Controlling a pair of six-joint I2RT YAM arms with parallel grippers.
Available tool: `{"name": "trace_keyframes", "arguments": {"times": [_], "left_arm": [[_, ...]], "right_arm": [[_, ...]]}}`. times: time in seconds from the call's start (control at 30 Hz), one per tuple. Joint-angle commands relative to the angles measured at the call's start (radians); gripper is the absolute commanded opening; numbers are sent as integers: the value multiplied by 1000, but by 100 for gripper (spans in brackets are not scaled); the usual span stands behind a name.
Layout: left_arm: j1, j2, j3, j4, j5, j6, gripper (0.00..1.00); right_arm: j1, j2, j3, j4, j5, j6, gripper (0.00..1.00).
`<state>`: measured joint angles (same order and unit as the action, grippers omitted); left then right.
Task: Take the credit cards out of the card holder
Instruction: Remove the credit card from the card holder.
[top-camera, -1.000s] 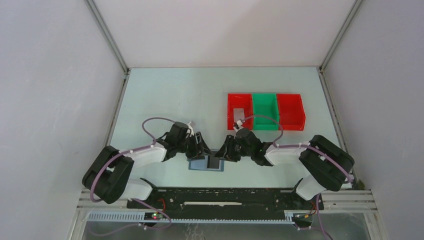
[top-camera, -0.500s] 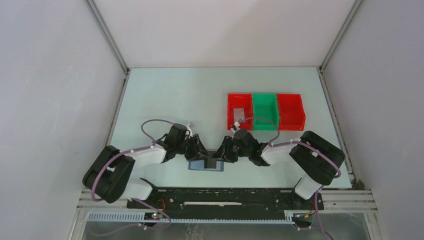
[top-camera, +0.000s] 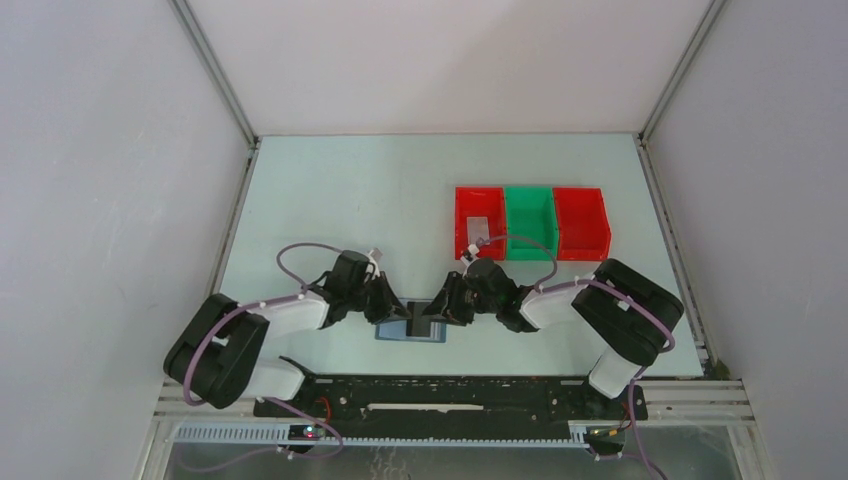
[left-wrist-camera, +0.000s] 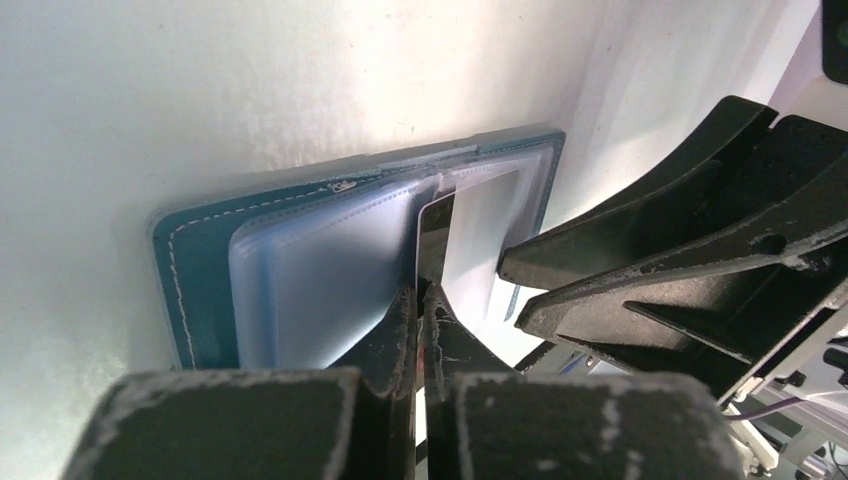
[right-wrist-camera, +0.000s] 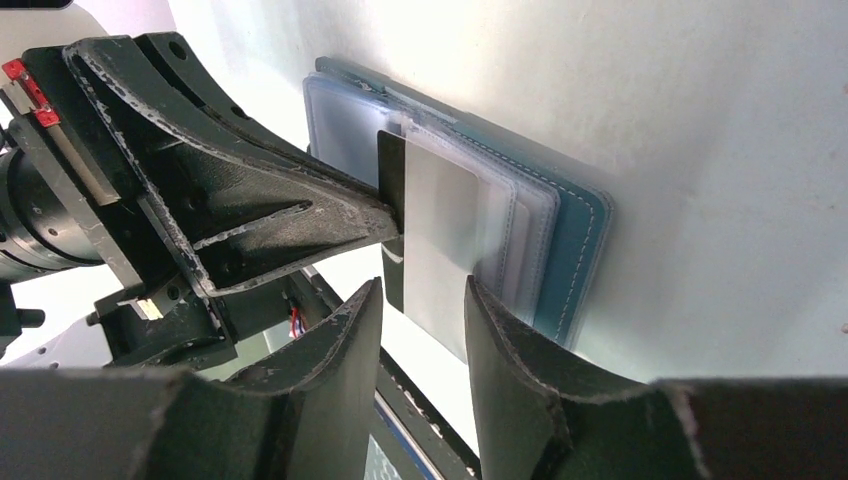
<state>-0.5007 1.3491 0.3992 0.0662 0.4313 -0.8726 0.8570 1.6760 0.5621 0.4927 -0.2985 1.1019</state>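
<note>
The teal card holder (top-camera: 396, 333) lies open on the table between both arms, its pale sleeves (left-wrist-camera: 320, 275) facing up. One credit card (right-wrist-camera: 440, 225), pale-faced with a dark back, sticks up out of the sleeves. My left gripper (left-wrist-camera: 420, 298) is shut on that card's edge, and its fingers (right-wrist-camera: 300, 215) show from the side in the right wrist view. My right gripper (right-wrist-camera: 420, 325) stands open, a finger on either side of the card's near end without touching it. A grey card (top-camera: 478, 229) lies in the left red bin (top-camera: 462, 240).
A row of three bins stands behind and right of the wallet: red, green (top-camera: 530, 245), red (top-camera: 585, 248). The black rail of the arm bases (top-camera: 450, 395) runs just below the wallet. The two grippers' fingers are very close together over the wallet.
My left gripper has gone from open to shut, closing on the card. My right arm has crept in over the wallet. The right gripper's opening is unchanged.
</note>
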Motion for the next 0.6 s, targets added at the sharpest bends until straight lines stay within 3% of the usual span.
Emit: {"name": "trace_keyframes", "arguments": {"times": [0.0, 0.57], "left_arm": [[19, -41, -27, 39, 47, 12, 0], [128, -318, 84, -343, -38, 158, 0]], "right_arm": [[12, 43, 9, -23, 18, 4, 45], [3, 9, 9, -35, -1, 2, 46]]}}
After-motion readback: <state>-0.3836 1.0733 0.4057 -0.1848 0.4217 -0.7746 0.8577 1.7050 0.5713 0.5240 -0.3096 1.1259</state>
